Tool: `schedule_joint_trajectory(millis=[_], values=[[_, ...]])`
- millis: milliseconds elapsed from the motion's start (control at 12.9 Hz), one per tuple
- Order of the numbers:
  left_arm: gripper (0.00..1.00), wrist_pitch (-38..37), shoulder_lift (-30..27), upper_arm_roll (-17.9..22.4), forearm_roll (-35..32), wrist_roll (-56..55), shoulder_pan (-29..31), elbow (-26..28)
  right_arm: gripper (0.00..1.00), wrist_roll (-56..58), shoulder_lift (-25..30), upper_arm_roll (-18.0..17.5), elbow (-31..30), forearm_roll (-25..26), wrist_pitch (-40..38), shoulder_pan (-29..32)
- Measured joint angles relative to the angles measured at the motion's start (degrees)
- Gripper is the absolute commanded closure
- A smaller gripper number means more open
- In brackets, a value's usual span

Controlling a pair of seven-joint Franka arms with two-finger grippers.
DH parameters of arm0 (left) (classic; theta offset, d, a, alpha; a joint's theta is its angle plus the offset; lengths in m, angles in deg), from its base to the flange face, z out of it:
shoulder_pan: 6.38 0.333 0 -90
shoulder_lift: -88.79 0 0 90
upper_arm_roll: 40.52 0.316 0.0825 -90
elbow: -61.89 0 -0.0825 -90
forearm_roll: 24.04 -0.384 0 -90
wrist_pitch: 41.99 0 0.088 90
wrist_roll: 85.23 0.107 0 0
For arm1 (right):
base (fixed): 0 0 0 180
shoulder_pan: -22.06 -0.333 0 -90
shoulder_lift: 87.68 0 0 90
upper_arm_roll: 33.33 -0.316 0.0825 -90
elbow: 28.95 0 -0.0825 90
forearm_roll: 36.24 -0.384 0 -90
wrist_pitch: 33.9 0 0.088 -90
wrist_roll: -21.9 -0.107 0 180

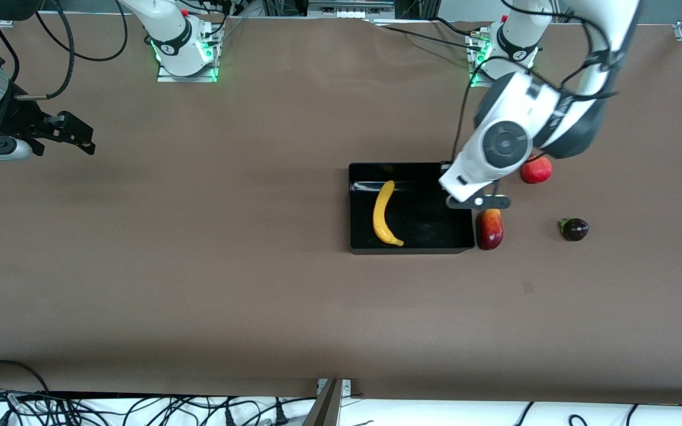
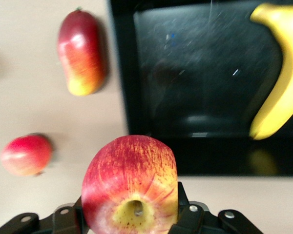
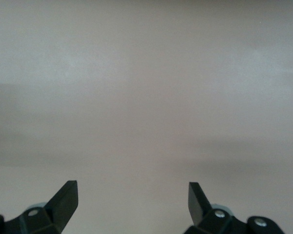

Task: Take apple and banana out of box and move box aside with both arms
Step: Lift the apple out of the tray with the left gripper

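Inside black box [image 1: 412,239], lone banana [image 1: 383,214]

The left gripper [image 1: 476,202] is hidden under its own wrist in the front view, and the apple [image 2: 130,187] it clamps cannot be seen there at all. In the left wrist view the banana [image 2: 278,83] and the box [image 2: 136,122] are cut off by the picture's edge. The right gripper [image 3: 132,200] shows only 2 fingertips.
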Motion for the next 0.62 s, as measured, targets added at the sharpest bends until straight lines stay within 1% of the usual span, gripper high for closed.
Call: schedule_joint_trajectory(millis=[155,232,387,542,619], values=[[0.86,-0.4,0.2,0.2,-0.1,8.0,5.6,3.3,0.00,0.0,0.0,0.0,0.0,0.0,0.0,0.0],[0.87,2.0,0.5,0.4,-0.1,11.7,8.6,6.6,0.00,0.0,0.0,0.0,0.0,0.0,0.0,0.0],[0.86,10.6,0.9,0.5,-0.1,16.8,12.8,14.3,0.00,0.0,0.0,0.0,0.0,0.0,0.0,0.0],[0.83,22.1,1.4,0.5,-1.3,19.1,14.7,22.0,0.00,0.0,0.0,0.0,0.0,0.0,0.0,0.0],[0.54,27.1,1.7,0.5,-2.2,19.4,15.2,25.3,0.00,0.0,0.0,0.0,0.0,0.0,0.0,0.0]])
